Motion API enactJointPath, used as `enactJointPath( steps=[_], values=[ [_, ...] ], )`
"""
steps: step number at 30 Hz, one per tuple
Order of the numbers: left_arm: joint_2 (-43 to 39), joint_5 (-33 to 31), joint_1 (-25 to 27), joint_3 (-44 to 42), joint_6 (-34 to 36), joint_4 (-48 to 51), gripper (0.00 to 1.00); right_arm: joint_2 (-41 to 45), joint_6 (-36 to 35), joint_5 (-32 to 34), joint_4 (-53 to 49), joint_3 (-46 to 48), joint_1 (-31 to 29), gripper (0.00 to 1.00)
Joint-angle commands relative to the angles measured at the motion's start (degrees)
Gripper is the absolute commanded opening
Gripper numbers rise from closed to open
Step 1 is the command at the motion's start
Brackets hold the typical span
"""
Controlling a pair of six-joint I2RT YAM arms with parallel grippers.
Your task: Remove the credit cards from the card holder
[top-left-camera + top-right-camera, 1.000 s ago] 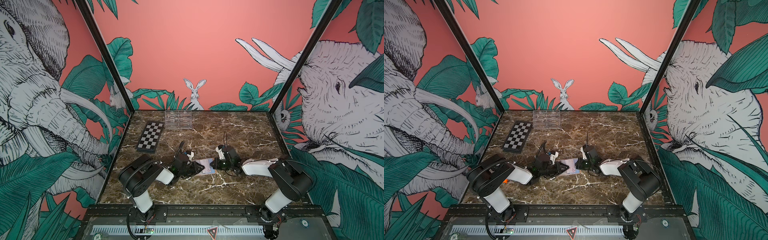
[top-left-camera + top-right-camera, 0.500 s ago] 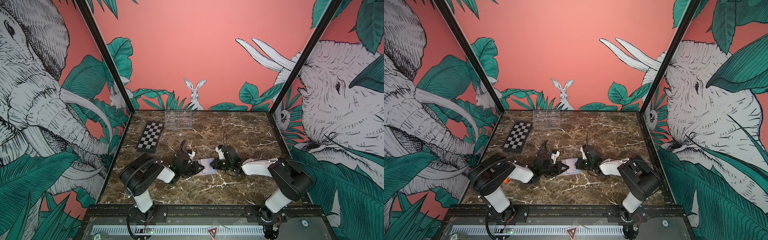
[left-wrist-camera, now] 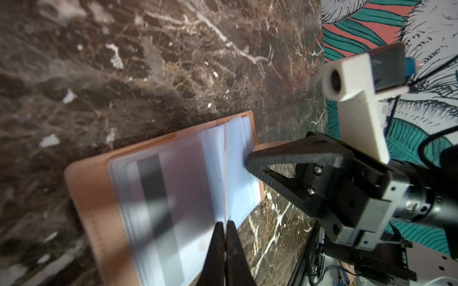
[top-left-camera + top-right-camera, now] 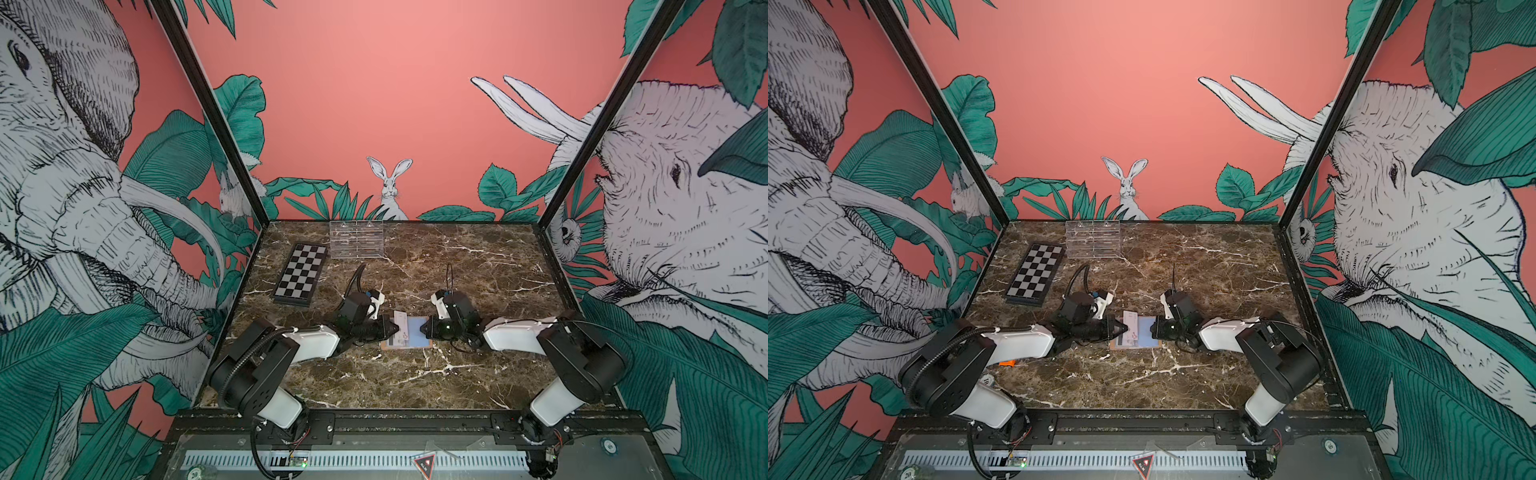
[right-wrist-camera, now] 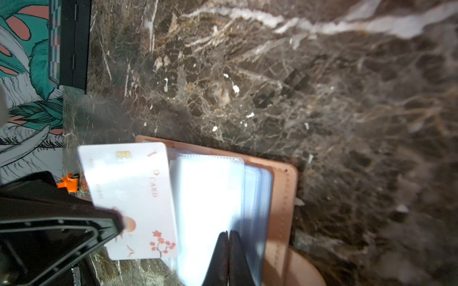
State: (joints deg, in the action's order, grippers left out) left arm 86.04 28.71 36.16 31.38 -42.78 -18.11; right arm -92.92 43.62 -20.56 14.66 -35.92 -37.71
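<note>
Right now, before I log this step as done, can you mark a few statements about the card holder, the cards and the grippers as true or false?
1. The card holder lies open on the table. True.
2. The left gripper is open and holds nothing. False: it is shut on the white card.
3. The right gripper is shut, its tips on the holder's clear sleeves. True.
4. The chequered board lies between the two grippers. False: it lies at the back left, beside the clear rack; the card holder is what lies between them.
</note>
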Motion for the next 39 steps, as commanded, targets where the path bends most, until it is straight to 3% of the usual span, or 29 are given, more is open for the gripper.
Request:
enactJointPath(
  steps=[1, 7, 16, 23, 28, 31, 36, 39],
  values=[
    [-3.5, 1.3, -0.3, 3.9, 11.9, 12.3, 0.00, 2.9, -2.3, 1.4, -5.4, -0.9, -0.3, 0.01],
    [-8.2, 0.1, -0.2, 10.4, 22.5, 23.7, 0.00, 8.8, -7.7, 5.1, -14.2, -4.7, 0.2, 0.13],
    [-15.3, -0.4, -0.1, 16.5, 35.2, 32.8, 0.00, 22.8, -20.1, 7.5, -24.5, -7.2, 4.7, 0.69],
    [-18.1, -1.0, 0.7, 17.8, 36.5, 30.0, 0.00, 32.8, -29.6, 5.2, -27.1, -8.3, 8.3, 0.83],
    [-18.6, 2.9, 0.7, 18.5, 32.8, 23.1, 0.00, 38.2, -30.9, 0.8, -25.7, -7.9, 10.2, 0.91],
    [-16.3, 9.1, 0.7, 21.2, 26.5, 18.5, 0.00, 40.4, -28.2, -2.0, -24.8, -8.7, 11.9, 0.98],
    [-11.2, 14.6, 0.7, 24.3, 11.8, 3.1, 0.00, 39.5, -20.1, -9.5, -23.9, -13.0, 16.9, 0.98],
    [-7.2, 17.2, 0.6, 27.1, 2.6, -5.2, 0.00, 37.5, -11.3, -16.9, -18.9, -15.0, 22.1, 0.98]
  ],
)
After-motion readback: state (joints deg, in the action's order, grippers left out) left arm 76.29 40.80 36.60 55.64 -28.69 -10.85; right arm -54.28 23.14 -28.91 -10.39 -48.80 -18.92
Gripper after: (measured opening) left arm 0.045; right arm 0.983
